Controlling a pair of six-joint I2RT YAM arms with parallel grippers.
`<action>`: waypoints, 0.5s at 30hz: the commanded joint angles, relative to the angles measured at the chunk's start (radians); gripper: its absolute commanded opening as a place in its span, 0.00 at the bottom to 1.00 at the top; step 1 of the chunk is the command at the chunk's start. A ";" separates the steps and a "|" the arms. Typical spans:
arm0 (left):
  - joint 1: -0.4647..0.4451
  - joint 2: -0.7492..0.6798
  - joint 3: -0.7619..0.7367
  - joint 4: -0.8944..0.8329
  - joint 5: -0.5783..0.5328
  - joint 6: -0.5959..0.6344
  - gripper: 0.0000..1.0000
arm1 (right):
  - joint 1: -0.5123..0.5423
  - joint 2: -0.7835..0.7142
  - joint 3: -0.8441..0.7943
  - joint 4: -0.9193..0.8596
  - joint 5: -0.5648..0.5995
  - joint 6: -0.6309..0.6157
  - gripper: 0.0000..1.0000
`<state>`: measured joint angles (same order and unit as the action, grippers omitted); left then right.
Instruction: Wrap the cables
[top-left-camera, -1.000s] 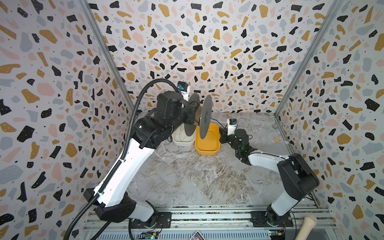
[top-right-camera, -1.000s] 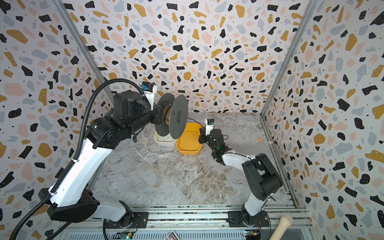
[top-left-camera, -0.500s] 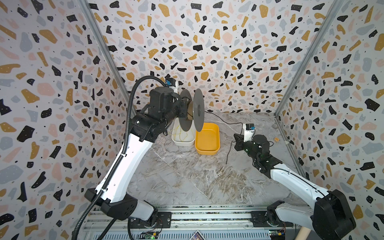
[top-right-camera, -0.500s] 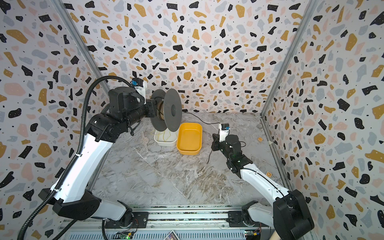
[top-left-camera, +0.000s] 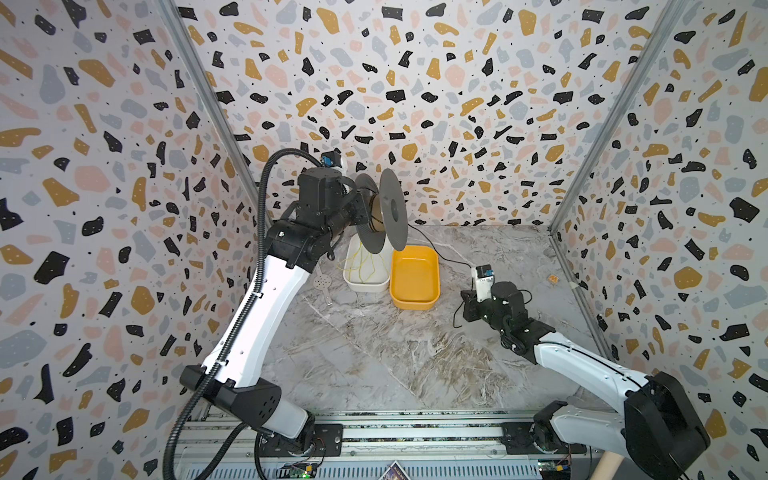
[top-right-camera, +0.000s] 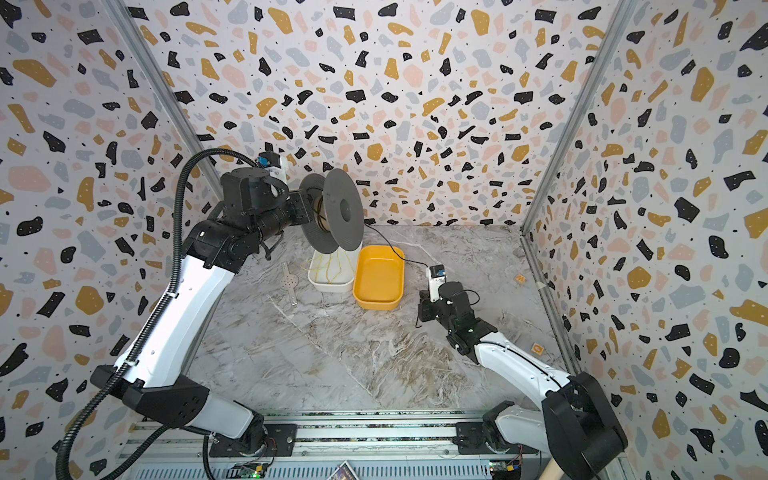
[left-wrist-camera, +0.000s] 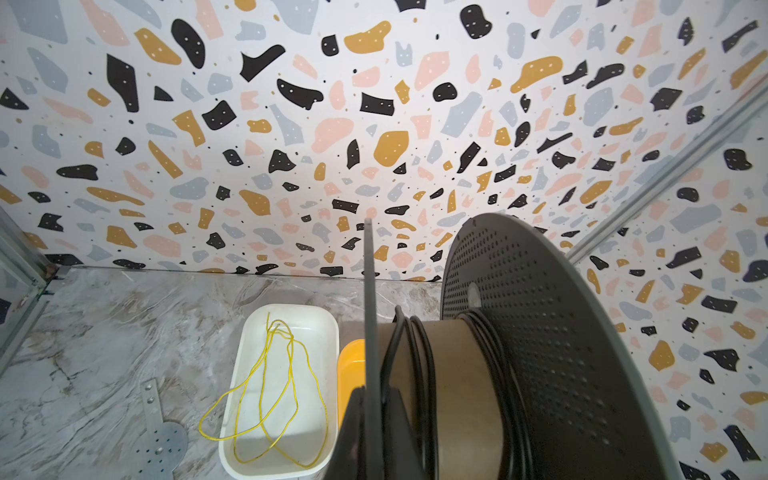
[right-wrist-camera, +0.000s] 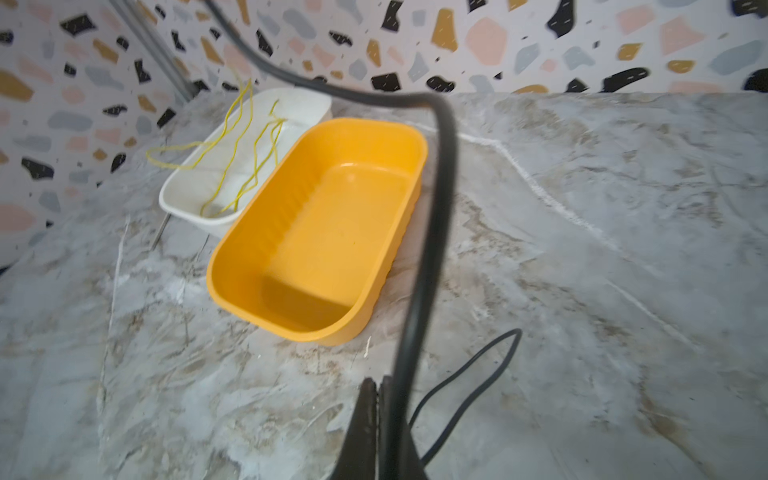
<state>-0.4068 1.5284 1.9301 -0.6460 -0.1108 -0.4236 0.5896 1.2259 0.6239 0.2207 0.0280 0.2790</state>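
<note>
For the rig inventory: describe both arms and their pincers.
Left arm and right arm: white shells, black joints. A black ribbed hose runs along the left one only. Left pincer and right pincer: black, tapered. Each wrist carries a white, blue-topped camera.

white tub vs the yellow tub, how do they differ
The white tub holds a loose yellow cord; the yellow tub is empty. The white tub sits left of the yellow tub in both top views. Both are open, round-cornered tubs side by side on the table.
</note>
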 joint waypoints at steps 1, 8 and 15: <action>0.018 0.004 0.035 0.149 -0.056 -0.065 0.00 | 0.100 0.036 0.052 -0.055 0.106 -0.065 0.00; 0.023 0.019 -0.005 0.222 -0.150 -0.083 0.00 | 0.329 0.130 0.126 -0.068 0.219 -0.107 0.00; 0.023 0.045 -0.040 0.274 -0.231 -0.078 0.00 | 0.525 0.258 0.273 -0.122 0.317 -0.132 0.00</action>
<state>-0.3878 1.5772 1.8965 -0.5442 -0.2832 -0.4828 1.0706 1.4670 0.8318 0.1471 0.2726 0.1722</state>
